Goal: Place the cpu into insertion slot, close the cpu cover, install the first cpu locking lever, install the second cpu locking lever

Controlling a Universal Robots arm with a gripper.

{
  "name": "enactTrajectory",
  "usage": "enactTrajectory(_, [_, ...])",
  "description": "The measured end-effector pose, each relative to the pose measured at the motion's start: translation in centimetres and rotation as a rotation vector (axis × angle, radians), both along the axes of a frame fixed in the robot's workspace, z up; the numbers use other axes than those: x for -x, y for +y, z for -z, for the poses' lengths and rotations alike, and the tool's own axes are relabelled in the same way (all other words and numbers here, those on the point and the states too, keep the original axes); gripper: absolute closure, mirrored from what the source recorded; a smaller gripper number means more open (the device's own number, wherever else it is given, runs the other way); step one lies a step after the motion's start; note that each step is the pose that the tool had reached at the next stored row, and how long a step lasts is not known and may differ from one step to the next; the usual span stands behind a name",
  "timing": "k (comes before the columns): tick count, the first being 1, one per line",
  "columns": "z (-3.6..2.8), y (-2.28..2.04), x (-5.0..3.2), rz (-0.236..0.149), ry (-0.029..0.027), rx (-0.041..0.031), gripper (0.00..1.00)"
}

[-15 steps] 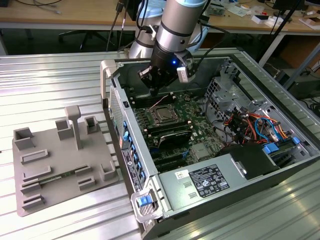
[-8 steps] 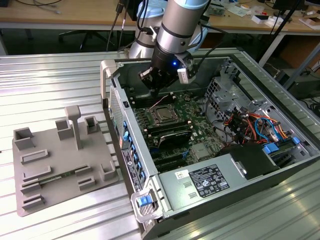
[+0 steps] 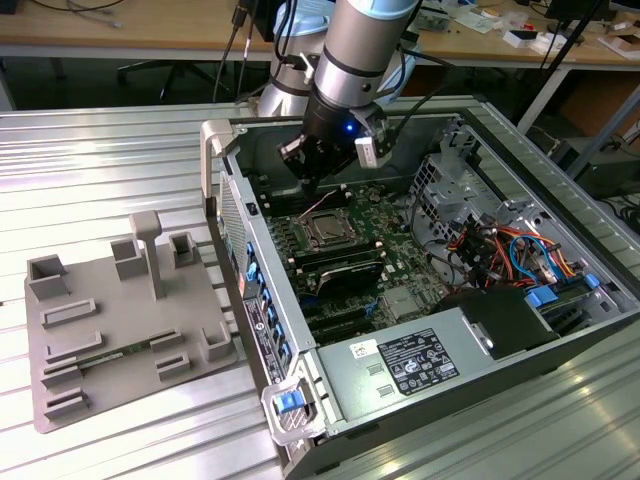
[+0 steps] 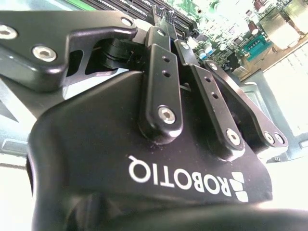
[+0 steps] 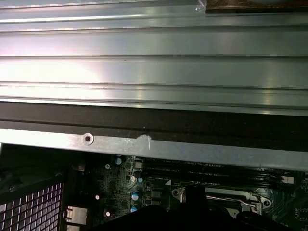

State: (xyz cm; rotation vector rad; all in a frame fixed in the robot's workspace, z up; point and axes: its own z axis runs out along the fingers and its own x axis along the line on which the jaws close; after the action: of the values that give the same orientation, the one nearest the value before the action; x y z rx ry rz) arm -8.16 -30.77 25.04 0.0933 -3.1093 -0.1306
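Observation:
The open computer case [image 3: 225,190] lies on a ribbed metal table. On its green board the insertion slot [image 3: 303,228] shows as a square socket with a silvery rim. The cpu [image 3: 325,232] rests in it, grey top up. A silvery frame, the cpu cover [image 3: 340,243], lies around the chip; I cannot tell whether it is fully down. My gripper [image 3: 313,188] hangs just above the slot's far edge, shut, with nothing seen between its fingers. The second wrist view shows the gripper [image 4: 162,21] from behind its black links. In the first wrist view the slot's metal frame [image 5: 226,199] sits under the case rim.
A grey fixture plate [image 3: 120,320] with upright posts lies at the exterior view's left. Inside the case are black memory slots [image 3: 345,270], a power supply [image 3: 420,365], a metal drive cage [image 3: 440,180] and bundled coloured cables [image 3: 500,250]. Case walls ring the board.

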Motion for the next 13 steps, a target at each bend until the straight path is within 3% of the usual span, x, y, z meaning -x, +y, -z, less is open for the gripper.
enactTrajectory(13, [0.34,0.00,-0.43,0.000,0.0000,0.0000,0.89])
